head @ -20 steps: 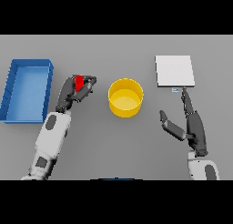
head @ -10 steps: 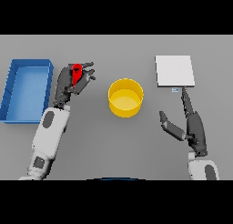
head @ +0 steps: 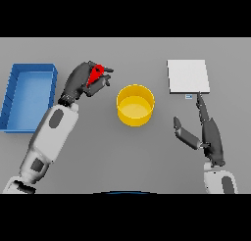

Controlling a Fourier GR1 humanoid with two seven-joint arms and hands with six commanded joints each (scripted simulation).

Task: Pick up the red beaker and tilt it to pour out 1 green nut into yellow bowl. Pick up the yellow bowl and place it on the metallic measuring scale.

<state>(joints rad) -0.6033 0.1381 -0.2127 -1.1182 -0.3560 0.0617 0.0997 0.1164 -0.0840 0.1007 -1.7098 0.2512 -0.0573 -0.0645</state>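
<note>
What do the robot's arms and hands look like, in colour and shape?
Both arms are white with rounded shells and dark grey oval patches, darker at the joints. The left hand and the right hand are dark grey, almost black, each with slim jointed fingers and a thumb. No cables or markings show.

Lighting: you get even, flat, moderately bright light over the grey counter (head: 147,171), source direction not readable. Shadows: faint and soft, barely visible under the yellow bowl (head: 135,105) beside the left hand's fingers (head: 98,83). Glare: the white scale (head: 188,76), just beyond the right hand's fingers (head: 201,105), reads brightest.
</note>
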